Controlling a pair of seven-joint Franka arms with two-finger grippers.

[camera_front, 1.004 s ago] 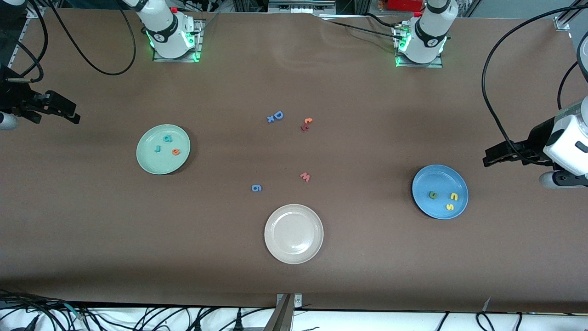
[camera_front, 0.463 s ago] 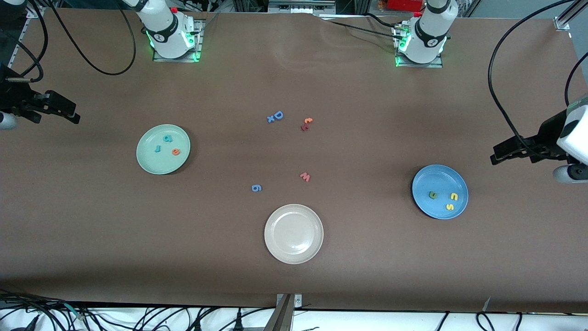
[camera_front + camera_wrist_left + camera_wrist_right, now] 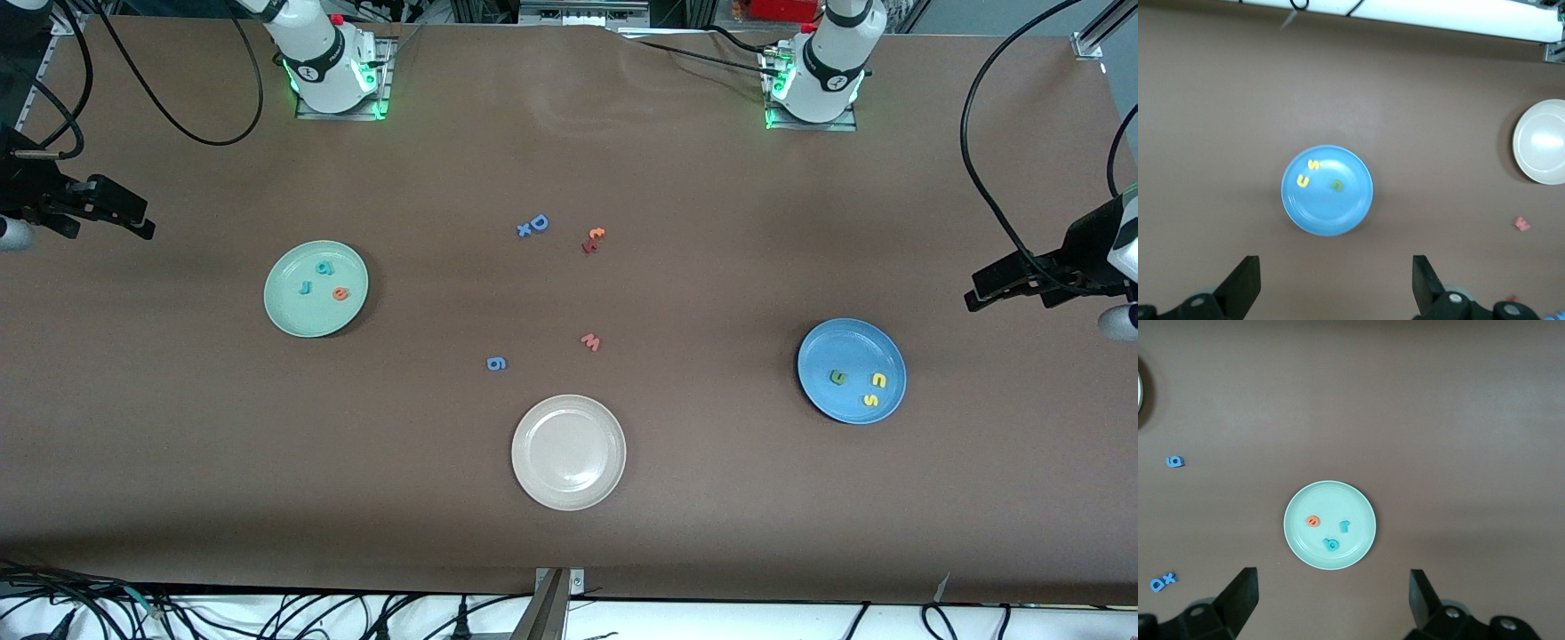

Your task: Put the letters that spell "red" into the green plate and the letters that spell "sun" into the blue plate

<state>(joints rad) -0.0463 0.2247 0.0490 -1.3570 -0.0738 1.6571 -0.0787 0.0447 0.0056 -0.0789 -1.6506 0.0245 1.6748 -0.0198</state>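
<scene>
The green plate point(image 3: 292, 311) lies toward the right arm's end of the table and holds a teal "d" point(image 3: 324, 266), a teal "r" point(image 3: 305, 286) and an orange "e" point(image 3: 340, 293). The blue plate point(image 3: 845, 342) lies toward the left arm's end and holds a dark green letter point(image 3: 837, 377), a yellow "u"/"n" shape point(image 3: 878, 380) and a yellow "s" point(image 3: 870, 400). My left gripper point(image 3: 980, 293) hangs open and empty over bare table beside the blue plate point(image 3: 1327, 217). My right gripper point(image 3: 138, 220) waits open and empty, high beside the green plate point(image 3: 1331, 495).
A beige-white plate point(image 3: 569, 418) sits mid-table, nearest the front camera. Loose letters lie in the middle: a blue "D" with an "x" point(image 3: 533, 225), an orange and dark red pair point(image 3: 592, 240), a red "w" point(image 3: 591, 341) and a blue "6" point(image 3: 497, 363).
My left gripper has drawn back from the blue plate toward the left arm's end of the table. The right arm, the plates and the letters have stayed put.
</scene>
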